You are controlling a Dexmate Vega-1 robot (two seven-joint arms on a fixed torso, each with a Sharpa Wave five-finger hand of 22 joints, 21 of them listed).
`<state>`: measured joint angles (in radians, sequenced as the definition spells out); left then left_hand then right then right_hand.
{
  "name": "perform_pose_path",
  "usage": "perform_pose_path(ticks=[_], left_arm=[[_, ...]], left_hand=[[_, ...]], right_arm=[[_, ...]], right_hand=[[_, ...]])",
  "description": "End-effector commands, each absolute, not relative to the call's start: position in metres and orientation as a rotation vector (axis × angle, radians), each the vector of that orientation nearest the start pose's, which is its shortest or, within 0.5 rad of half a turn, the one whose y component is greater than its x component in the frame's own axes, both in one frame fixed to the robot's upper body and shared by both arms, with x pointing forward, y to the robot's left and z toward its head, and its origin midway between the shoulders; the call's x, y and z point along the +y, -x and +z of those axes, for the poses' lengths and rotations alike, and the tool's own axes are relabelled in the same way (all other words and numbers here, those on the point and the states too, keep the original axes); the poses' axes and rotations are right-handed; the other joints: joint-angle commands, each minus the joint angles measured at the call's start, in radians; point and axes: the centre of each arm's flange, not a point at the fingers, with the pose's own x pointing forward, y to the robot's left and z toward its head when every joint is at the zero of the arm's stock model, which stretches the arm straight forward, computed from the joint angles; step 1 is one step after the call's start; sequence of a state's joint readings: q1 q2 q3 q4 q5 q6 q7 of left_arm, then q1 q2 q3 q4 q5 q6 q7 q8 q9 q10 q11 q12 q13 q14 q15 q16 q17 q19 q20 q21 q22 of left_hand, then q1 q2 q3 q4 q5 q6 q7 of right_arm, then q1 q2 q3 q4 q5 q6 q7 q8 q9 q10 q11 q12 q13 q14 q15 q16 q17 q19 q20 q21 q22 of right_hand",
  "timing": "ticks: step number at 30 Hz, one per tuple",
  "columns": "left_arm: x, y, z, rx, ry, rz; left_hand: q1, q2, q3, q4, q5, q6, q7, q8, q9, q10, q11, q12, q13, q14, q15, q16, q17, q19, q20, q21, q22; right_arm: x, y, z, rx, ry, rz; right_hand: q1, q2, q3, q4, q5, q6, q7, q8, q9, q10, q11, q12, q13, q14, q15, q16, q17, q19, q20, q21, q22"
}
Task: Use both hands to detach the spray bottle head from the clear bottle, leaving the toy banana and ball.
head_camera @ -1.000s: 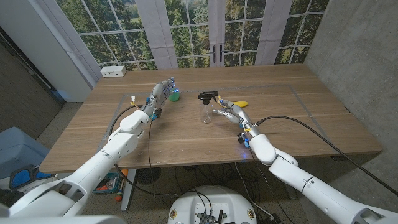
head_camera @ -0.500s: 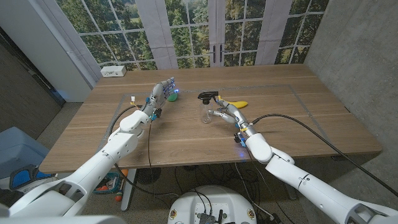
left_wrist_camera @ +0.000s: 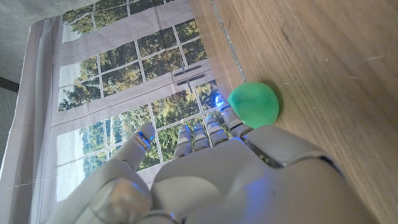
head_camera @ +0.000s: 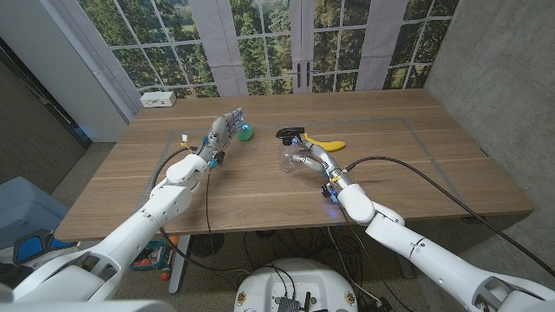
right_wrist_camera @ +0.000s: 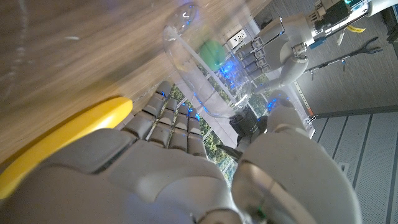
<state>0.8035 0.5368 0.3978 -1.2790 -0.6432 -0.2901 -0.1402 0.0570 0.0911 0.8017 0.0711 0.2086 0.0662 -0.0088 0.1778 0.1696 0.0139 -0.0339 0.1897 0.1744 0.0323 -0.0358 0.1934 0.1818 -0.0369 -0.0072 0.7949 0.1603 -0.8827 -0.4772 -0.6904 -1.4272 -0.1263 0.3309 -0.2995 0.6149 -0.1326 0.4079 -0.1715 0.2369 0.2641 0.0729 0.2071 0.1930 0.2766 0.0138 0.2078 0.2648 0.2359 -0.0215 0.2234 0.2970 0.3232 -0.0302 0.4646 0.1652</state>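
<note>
wooden table (head_camera: 260, 186): clear bottle (head_camera: 287, 157) looks empty, upright; right hand (head_camera: 310, 159) fingers apart beside it; left hand (head_camera: 221, 132) open.

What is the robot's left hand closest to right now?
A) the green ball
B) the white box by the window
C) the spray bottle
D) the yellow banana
A: in the head view the left hand stands just beside the green ball, and the left wrist view shows the ball at its fingertips. The bottle and banana are over by the right hand.
</note>
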Motion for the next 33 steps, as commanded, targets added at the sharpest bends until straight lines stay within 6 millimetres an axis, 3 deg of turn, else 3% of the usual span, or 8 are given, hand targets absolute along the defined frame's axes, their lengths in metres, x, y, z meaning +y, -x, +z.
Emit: perform_pose_path(ticks=[1, 19, 22, 24, 26, 28, 30, 33], left_arm=[[0.285, -0.654, -0.018, -0.597, -0.035, -0.312], [0.289, -0.655, -0.016, -0.596, -0.033, -0.308], [0.289, -0.655, -0.016, -0.596, -0.036, -0.308], [0.289, -0.655, -0.016, -0.596, -0.035, -0.306], [0.290, -0.656, -0.016, -0.595, -0.034, -0.307], [0.290, -0.656, -0.016, -0.594, -0.034, -0.306], [0.290, -0.656, -0.016, -0.594, -0.033, -0.306], [0.290, -0.657, -0.016, -0.593, -0.034, -0.308]], left_hand=[[-0.011, 0.061, -0.002, -0.002, 0.005, 0.006, 0.003, 0.003, 0.003, 0.009, -0.006, 0.003, 0.002, 0.008, -0.010, 0.004, 0.002, 0.005, -0.002, -0.004, 0.006], [-0.012, 0.060, -0.002, -0.001, 0.006, 0.007, 0.003, 0.003, 0.003, 0.009, -0.007, 0.003, 0.002, 0.008, -0.011, 0.003, 0.001, 0.009, -0.002, -0.011, 0.006], [-0.012, 0.060, -0.002, -0.001, 0.006, 0.008, 0.003, 0.004, 0.003, 0.010, -0.006, 0.003, 0.002, 0.009, -0.010, 0.003, 0.001, 0.009, -0.002, -0.012, 0.006], [-0.012, 0.060, -0.002, -0.001, 0.006, 0.009, 0.002, 0.004, 0.003, 0.011, -0.006, 0.003, 0.002, 0.009, -0.011, 0.003, 0.001, 0.009, -0.001, -0.013, 0.006], [-0.013, 0.060, -0.002, -0.001, 0.006, 0.009, 0.002, 0.004, 0.003, 0.011, -0.005, 0.003, 0.002, 0.009, -0.010, 0.003, 0.001, 0.010, -0.001, -0.014, 0.006], [-0.013, 0.060, -0.002, -0.001, 0.006, 0.010, 0.002, 0.004, 0.003, 0.011, -0.005, 0.003, 0.002, 0.010, -0.010, 0.003, 0.001, 0.011, -0.001, -0.015, 0.006], [-0.013, 0.060, -0.002, -0.001, 0.006, 0.010, 0.002, 0.004, 0.003, 0.011, -0.005, 0.003, 0.002, 0.010, -0.011, 0.003, 0.001, 0.011, -0.001, -0.016, 0.006], [-0.013, 0.059, -0.002, -0.001, 0.006, 0.011, 0.001, 0.005, 0.003, 0.011, -0.006, 0.003, 0.002, 0.010, -0.011, 0.003, 0.001, 0.012, -0.001, -0.017, 0.006]], right_arm=[[-0.105, -0.608, -0.096, -0.789, 0.643, 0.305], [-0.093, -0.622, -0.096, -0.772, 0.685, 0.310], [-0.092, -0.623, -0.096, -0.773, 0.695, 0.292], [-0.091, -0.624, -0.096, -0.776, 0.701, 0.276], [-0.091, -0.623, -0.097, -0.778, 0.707, 0.255], [-0.090, -0.623, -0.098, -0.782, 0.708, 0.236], [-0.090, -0.623, -0.098, -0.786, 0.704, 0.222], [-0.090, -0.623, -0.098, -0.792, 0.699, 0.201]], right_hand=[[0.013, 0.002, 0.000, 0.004, 0.006, 0.002, -0.011, 0.004, 0.006, 0.003, -0.005, 0.006, 0.002, 0.003, -0.003, 0.010, -0.001, 0.007, 0.008, -0.004, 0.004], [0.045, 0.016, 0.002, 0.006, 0.014, 0.012, -0.021, 0.008, 0.006, 0.015, -0.014, 0.011, 0.003, 0.017, -0.011, 0.021, 0.001, 0.045, 0.032, -0.005, 0.006], [0.061, 0.026, 0.004, 0.006, 0.016, 0.022, -0.033, 0.012, 0.006, 0.024, -0.032, 0.014, 0.004, 0.028, -0.018, 0.029, 0.004, 0.057, 0.040, -0.006, 0.007], [0.086, 0.039, 0.010, 0.003, 0.018, 0.032, -0.044, 0.016, 0.006, 0.036, -0.041, 0.018, 0.005, 0.045, -0.030, 0.039, 0.007, 0.076, 0.047, -0.005, 0.009], [0.115, 0.056, 0.013, 0.004, 0.019, 0.055, -0.068, 0.023, 0.006, 0.061, -0.065, 0.027, 0.006, 0.080, -0.055, 0.062, 0.017, 0.105, 0.051, -0.002, 0.011], [0.138, 0.071, 0.013, 0.006, 0.017, 0.093, -0.094, 0.036, 0.006, 0.097, -0.072, 0.039, 0.008, 0.118, -0.081, 0.088, 0.029, 0.124, 0.052, 0.000, 0.014], [0.161, 0.097, 0.007, 0.012, 0.009, 0.156, -0.125, 0.056, 0.006, 0.160, -0.096, 0.059, 0.014, 0.162, -0.113, 0.127, 0.055, 0.153, 0.042, 0.006, 0.018], [0.207, 0.170, -0.013, 0.016, -0.027, 0.283, -0.155, 0.094, 0.007, 0.288, -0.119, 0.105, 0.039, 0.268, -0.171, 0.236, 0.136, 0.212, 0.002, 0.032, 0.027]])
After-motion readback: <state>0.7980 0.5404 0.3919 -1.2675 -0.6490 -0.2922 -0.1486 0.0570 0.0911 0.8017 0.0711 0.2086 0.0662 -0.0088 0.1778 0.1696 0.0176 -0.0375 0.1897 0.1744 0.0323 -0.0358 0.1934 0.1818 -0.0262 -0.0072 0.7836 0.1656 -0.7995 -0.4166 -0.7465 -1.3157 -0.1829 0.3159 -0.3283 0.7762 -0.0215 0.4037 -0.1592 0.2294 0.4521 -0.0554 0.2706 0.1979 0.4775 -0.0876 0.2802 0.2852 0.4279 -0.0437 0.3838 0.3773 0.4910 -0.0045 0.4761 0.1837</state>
